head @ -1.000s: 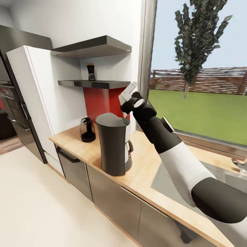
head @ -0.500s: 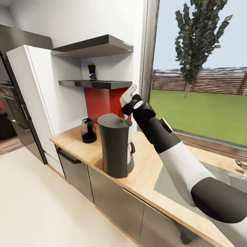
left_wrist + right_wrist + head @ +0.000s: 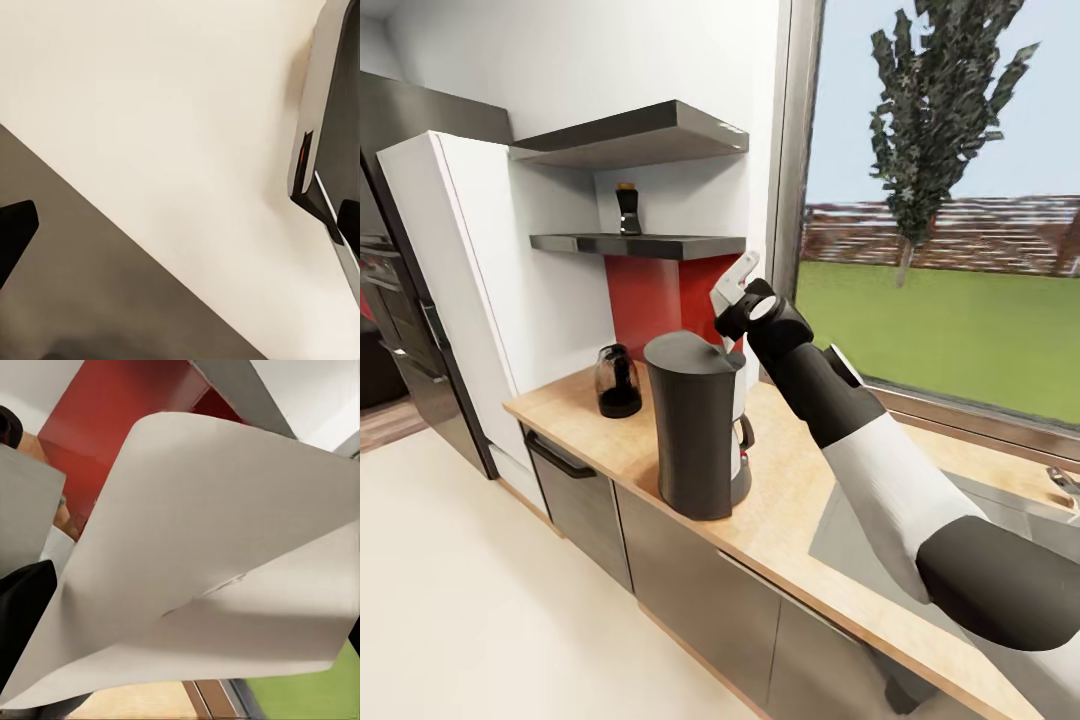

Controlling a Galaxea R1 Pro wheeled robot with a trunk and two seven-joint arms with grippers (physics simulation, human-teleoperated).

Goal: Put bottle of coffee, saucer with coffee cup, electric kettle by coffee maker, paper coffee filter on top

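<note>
Holding the paper filter [image 3: 736, 276] pinched in our right end effector [image 3: 732, 296], we are hovering just above and behind the coffee maker [image 3: 698, 425] on the bench [image 3: 790, 510]; its slanted top is lying below, toward us. Left end effector [image 3: 180, 225]: spread, empty.

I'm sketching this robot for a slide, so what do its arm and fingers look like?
The right arm is built of rounded segments: glossy black near the shoulder, white along the forearm, then matte black toward the wrist, ending in a round white cap. In the left wrist view the fingers are plain black. No cables or markings show.
</note>
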